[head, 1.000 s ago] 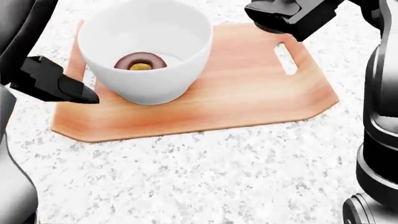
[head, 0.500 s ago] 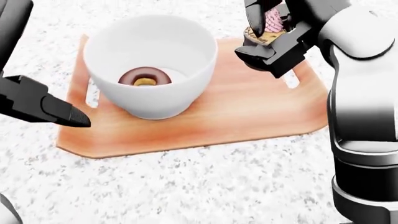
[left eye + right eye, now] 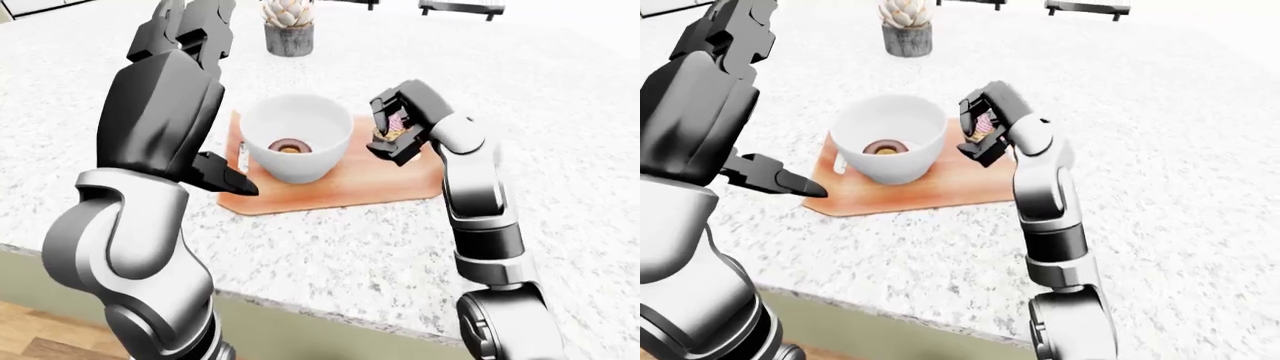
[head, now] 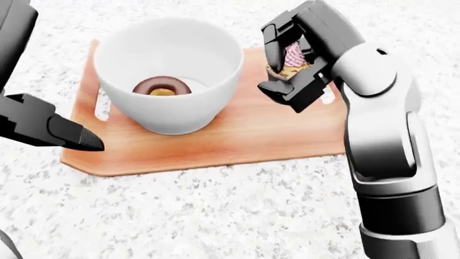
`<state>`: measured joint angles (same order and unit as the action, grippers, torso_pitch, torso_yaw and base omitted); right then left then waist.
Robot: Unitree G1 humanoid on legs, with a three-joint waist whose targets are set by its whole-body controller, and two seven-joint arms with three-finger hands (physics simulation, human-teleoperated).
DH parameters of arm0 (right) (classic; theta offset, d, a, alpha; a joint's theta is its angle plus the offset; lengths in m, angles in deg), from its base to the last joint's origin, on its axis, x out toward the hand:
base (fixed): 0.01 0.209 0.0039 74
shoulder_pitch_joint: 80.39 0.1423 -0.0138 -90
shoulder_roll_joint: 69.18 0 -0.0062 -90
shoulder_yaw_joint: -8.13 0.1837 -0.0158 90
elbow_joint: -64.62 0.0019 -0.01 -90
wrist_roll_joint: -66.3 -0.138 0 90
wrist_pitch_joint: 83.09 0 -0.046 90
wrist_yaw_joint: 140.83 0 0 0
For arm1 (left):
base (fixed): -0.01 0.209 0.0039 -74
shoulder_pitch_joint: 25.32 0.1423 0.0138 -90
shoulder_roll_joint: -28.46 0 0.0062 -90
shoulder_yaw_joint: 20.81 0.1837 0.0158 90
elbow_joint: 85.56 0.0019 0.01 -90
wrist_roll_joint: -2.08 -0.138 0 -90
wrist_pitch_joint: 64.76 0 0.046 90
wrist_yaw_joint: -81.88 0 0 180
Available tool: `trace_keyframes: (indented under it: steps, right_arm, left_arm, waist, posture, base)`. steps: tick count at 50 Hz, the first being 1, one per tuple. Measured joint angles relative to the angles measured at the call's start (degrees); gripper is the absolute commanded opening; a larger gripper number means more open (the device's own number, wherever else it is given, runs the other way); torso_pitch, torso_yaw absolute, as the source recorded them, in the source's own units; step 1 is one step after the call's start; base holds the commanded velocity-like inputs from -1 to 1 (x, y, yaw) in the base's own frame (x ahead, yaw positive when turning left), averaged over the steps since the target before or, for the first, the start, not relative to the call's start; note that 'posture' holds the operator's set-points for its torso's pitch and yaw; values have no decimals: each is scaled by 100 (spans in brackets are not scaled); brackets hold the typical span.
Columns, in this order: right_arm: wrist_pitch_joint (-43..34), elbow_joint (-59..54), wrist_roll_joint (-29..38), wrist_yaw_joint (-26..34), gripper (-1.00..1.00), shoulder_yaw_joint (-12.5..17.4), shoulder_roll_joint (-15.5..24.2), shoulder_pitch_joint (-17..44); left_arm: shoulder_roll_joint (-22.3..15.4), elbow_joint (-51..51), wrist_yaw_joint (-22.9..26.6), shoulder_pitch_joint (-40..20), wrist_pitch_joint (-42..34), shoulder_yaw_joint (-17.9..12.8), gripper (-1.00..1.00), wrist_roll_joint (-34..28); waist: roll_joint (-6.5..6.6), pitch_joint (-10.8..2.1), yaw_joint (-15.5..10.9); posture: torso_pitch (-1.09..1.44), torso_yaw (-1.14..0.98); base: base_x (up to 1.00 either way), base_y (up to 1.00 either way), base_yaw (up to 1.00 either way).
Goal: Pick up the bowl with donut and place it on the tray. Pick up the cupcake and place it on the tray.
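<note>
A white bowl [image 4: 169,70] with a chocolate donut [image 4: 162,87] inside stands on the left part of the wooden tray [image 4: 244,132]. My right hand [image 4: 289,63] is shut on a pink-frosted cupcake [image 4: 293,56] and holds it above the tray's right part, right of the bowl. My left hand [image 3: 190,30] is raised above the counter at the upper left of the left-eye view, fingers spread, holding nothing. A black part of my left arm [image 4: 50,127] points at the tray's left edge.
The tray lies on a speckled white stone counter [image 3: 330,247]. A potted succulent [image 3: 288,27] stands beyond the tray at the top of the left-eye view. The counter's near edge [image 3: 900,311] runs along the bottom, with wooden floor below.
My right hand has come down and to the left with the cupcake, over the tray's right part. The view has shifted slightly. The bowl has stayed on the tray.
</note>
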<state>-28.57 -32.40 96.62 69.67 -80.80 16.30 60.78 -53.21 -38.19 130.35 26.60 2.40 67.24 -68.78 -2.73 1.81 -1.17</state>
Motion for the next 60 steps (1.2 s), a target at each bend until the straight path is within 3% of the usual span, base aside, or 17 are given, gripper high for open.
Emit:
trace_keyframes:
  steps: [22,25,27,36,50,56,60]
  right_arm:
    - [626,-639,376,-319,-100,-82,-183,-118]
    - [673,-700,389,-345,-92,-96,-205,-123]
    - [701,-737,392,-357,-72,-101,-217,-123]
    - [835,-948,421,-419,-50,-130,-264,-138]
    - [872,-1264,516,-557,-48,-115,-196,-309]
    - [875,-1261,523,-557,-37,-122,-185,-310]
    - [853,-1259,539,-556,-12,-104,-189,-307]
  left_arm:
    - [-43,-40,-17,49,-19,-37,100,44]
    - [-32,-42,-43,94,-12,-32,100,51]
    - [-28,-36,-52,105,-10,-29,100,57]
    - [-53,-44,-71,99,-8,-49,100,84]
    - [-89,-82,-122,192,-11,-97,100,131]
    - [-90,-77,-116,185,-13,-83,100,132]
    - [-81,-89,-122,207,-2,-69,100,137]
  waist:
    - [-86,-66,-6]
    - [-95,-68,-8]
    - [-100,-66,-10]
    - [-111,-78,-22]
    - [-186,-127,-69]
    - [-186,-122,-75]
    - [-180,-121,-83]
  posture:
    - [0,0]
    - [0,0]
    - [0,0]
    - [0,0]
    - [0,0]
    - [0,0]
    - [0,0]
  base:
    - [0,0,0]
    - [0,0,0]
    - [0,0,0]
    - [0,0,0]
    - [0,0,0]
    - [0,0,0]
    - [0,0,0]
